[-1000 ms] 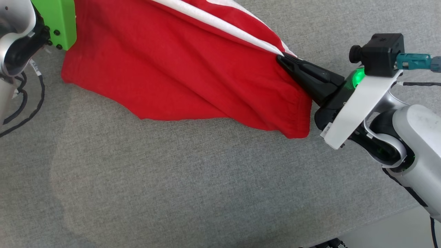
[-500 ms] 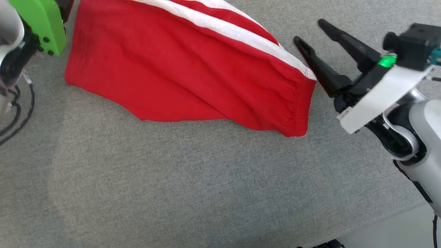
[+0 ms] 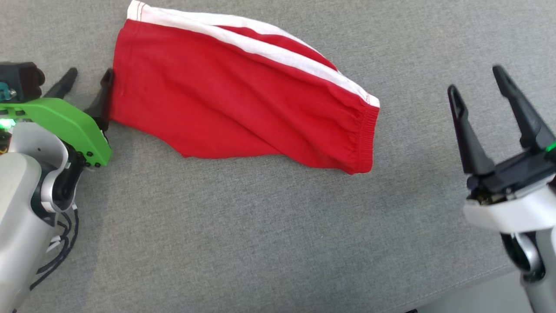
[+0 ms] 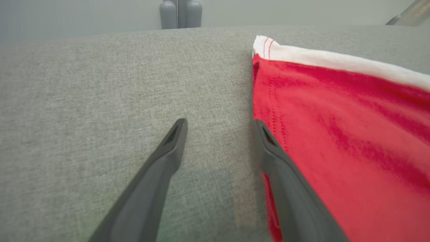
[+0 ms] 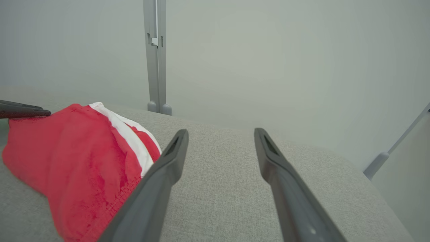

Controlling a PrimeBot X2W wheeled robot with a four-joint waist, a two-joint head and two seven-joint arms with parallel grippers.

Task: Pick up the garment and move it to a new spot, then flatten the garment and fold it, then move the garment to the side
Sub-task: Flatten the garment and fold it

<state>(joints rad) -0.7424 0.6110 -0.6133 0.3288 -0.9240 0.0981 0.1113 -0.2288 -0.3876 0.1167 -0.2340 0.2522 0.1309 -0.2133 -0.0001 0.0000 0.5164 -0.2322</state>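
A: Red garment (image 3: 243, 117), head view: lies on bench (image 3: 260, 226) between left end effector (image 3: 90, 73) and right end effector (image 3: 475, 79), both spread, empty.
B: Left wrist view: finger (image 4: 285, 174) abuts hem (image 4: 265, 101); could drag it. Right wrist view: garment (image 5: 77, 151) humped; folding now may trap creases.

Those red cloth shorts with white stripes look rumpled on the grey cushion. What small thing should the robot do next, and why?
Probably nudge the open left gripper onto the hem of the red white-striped shorts and pinch it: one finger sits at that edge, creases cross the cloth, and the open right gripper stands apart.
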